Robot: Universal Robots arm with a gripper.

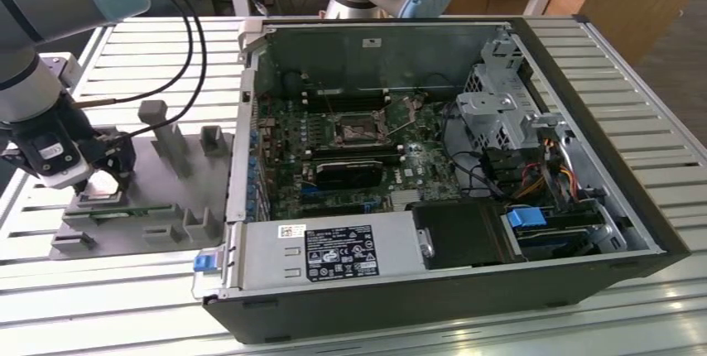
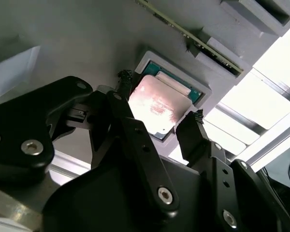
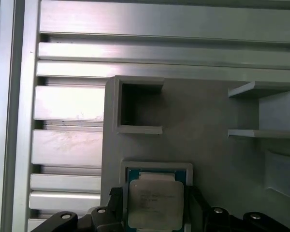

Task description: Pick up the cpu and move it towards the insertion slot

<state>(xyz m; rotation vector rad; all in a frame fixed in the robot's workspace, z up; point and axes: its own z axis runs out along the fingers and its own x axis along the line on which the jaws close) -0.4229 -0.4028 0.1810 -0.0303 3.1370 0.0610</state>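
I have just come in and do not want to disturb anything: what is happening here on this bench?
The robot arm holds its black pincer open over the cpu, a small square silvery chip, one finger on each side. The chip lies in its recess in the grey plastic holder, not yet lifted. The insertion slot, a square metal-framed socket, sits inside the open black computer case.

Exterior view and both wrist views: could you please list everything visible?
table: one, silvery slats, under everything.
computer case: one, black, open, lying on the table.
plastic holder: one, grey, on the table, exterior view's left of the case.
cpu: one, silvery, in the holder's square pocket.
motherboard: one, green, inside the case.
insertion slot: one, silver-framed, on the motherboard.
power supply: one, silver, inside the case.
gripper: one, black, open, straddling the cpu.
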